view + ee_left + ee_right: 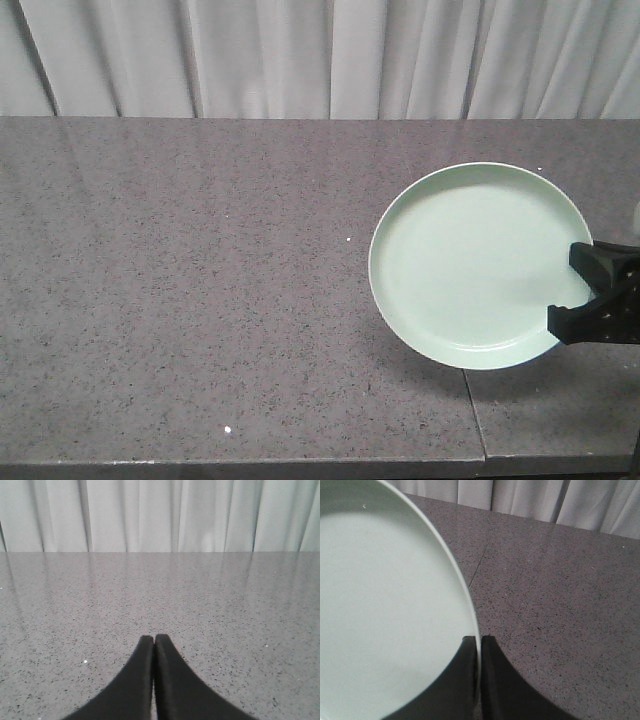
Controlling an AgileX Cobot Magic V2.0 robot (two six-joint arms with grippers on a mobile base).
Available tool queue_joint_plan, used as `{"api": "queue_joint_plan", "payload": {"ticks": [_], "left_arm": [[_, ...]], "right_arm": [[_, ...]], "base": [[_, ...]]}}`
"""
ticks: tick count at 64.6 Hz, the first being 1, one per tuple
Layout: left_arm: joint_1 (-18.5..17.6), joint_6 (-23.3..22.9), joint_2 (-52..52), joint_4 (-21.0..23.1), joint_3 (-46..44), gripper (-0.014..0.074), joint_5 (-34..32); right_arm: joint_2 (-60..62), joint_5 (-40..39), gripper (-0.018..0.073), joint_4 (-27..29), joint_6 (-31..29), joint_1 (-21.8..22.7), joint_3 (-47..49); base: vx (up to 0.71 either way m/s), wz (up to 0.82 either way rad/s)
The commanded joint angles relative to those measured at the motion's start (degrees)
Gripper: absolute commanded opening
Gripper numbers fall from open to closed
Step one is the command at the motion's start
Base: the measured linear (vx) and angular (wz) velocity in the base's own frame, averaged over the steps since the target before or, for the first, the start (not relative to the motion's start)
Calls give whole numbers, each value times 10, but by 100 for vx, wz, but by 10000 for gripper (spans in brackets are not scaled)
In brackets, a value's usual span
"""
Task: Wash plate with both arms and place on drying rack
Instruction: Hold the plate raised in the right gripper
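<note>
Plate (470, 265) count: one, sits over the right side of the counter (200, 300), rim clamped by the right gripper (477, 640). Two grippers show. The left gripper (153, 639) has its fingers pressed together above the counter.

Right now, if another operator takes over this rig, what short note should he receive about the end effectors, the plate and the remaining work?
Left end effector: shut, empty, over the counter.
Right end effector: shut on the rim of the plate, which seems lifted, judging by its shadow.
Done: plate grasped.
Left to do: washing, then placing on the drying rack, which no view shows.
</note>
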State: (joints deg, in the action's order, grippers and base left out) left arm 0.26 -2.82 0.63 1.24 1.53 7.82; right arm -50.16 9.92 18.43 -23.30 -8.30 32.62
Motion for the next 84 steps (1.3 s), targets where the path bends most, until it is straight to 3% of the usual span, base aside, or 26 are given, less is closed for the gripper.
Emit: {"api": "queue_joint_plan", "payload": {"ticks": [1,84], "left_arm": [[-2,-5,9,5,12,-6,-42],[-2,-5,9,5,12,-6,-42]], "right_arm": [[8,-43,-10,3,-3,1,14],[8,-44,-10,3,-3,1,14]], "base": [[0,0],[-1,3]]}}
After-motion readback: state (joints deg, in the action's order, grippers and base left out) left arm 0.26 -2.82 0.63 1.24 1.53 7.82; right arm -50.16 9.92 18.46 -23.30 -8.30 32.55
